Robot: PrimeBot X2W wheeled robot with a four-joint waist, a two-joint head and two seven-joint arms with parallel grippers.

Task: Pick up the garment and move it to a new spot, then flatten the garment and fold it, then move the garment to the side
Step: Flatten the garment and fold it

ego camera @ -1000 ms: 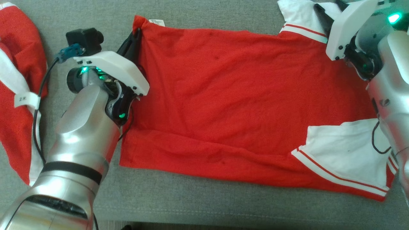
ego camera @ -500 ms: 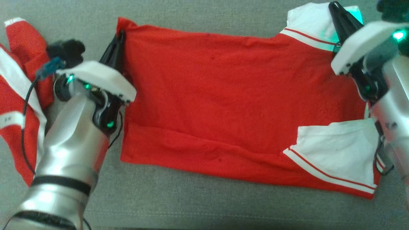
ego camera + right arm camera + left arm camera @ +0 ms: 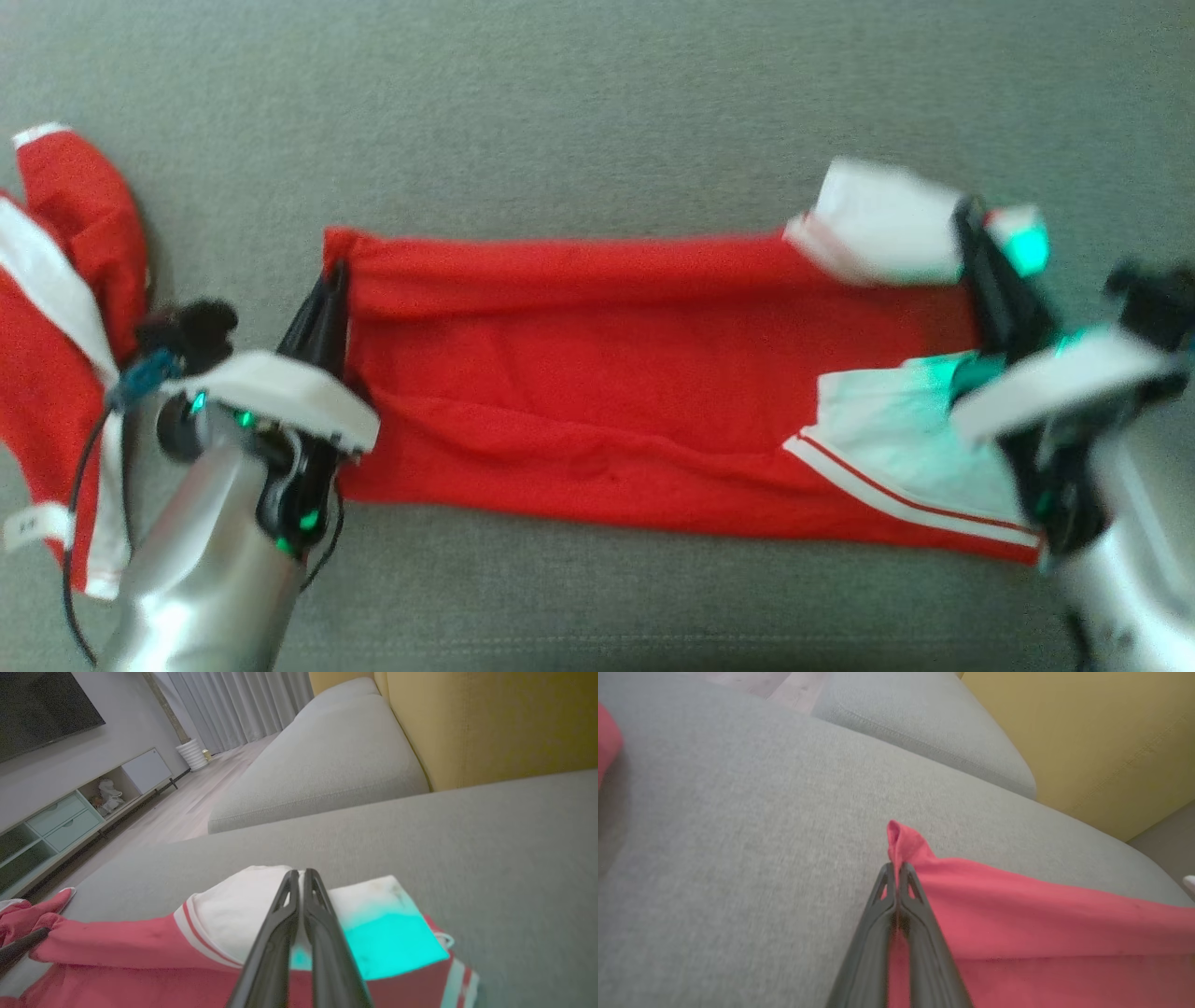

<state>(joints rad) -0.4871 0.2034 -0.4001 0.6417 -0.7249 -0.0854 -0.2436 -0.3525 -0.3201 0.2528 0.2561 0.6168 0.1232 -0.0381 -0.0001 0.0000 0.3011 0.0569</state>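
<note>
While garment [image 3: 607, 392] spans sofa [image 3: 560, 112], red clothing [image 3: 42, 392] leftward

The shirt [image 3: 597, 373] lies across the sofa [image 3: 597, 112]. The left claw [image 3: 329, 289] is at its far-left corner, the right claw [image 3: 976, 233] at its far-right sleeve. A second shirt [image 3: 47, 373] lies left of the left claw.

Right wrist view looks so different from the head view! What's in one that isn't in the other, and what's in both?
Right wrist view: the room behind, with curtains, a pale TV cabinet and the sofa's yellow backrest.

Head view: the left arm's silver forearm, and the red garment seen across its full width.

Both: the red garment, the grey sofa seat, and the right gripper shut on the white sleeve.
</note>
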